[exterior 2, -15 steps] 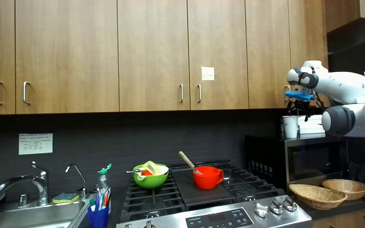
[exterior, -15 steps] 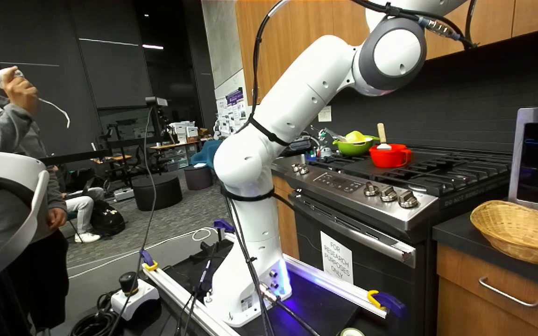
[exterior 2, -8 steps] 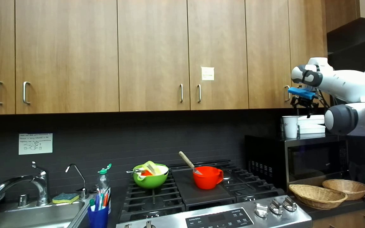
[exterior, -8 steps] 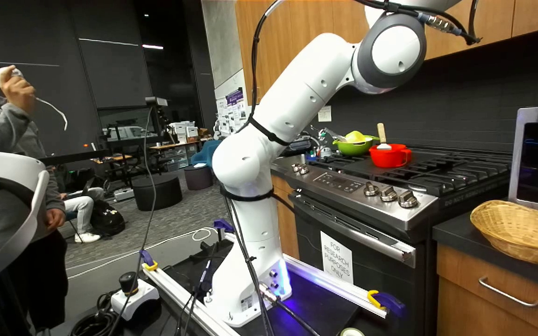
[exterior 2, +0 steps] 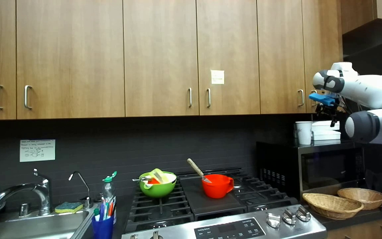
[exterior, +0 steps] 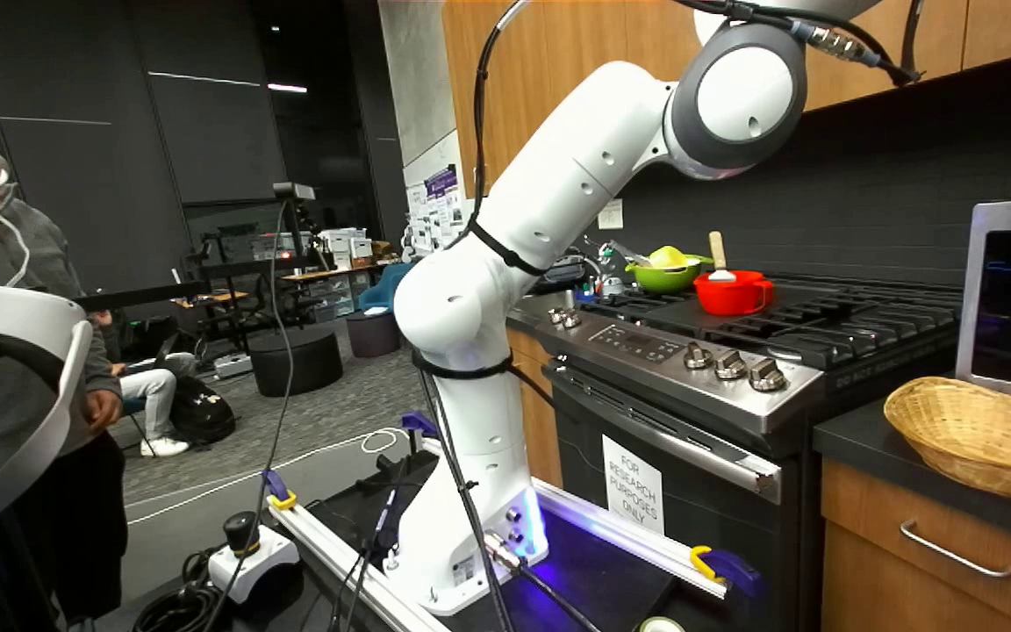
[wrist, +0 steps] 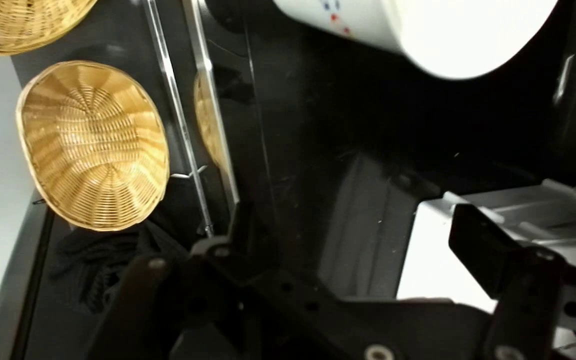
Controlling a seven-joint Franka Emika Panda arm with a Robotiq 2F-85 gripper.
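Saw in the wrist view the gripper (wrist: 353,230), with fingers (wrist: 483,245) spread wide, over the microwave (wrist: 313,150), near white containers (wrist: 438,257) and a white cup (wrist: 438,30). Found in an exterior view the white containers stacked on the microwave beside the white cup, lower than the gripper. Saw in an exterior view the arm (exterior: 549,193) in front of the stove (exterior: 672,376).

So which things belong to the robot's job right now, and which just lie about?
Seemingly involved: open, empty claw; white boxes and white cup, nearest it; microwave beneath.
Just lying about: wicker baskets, green bowl, red container, sponge.
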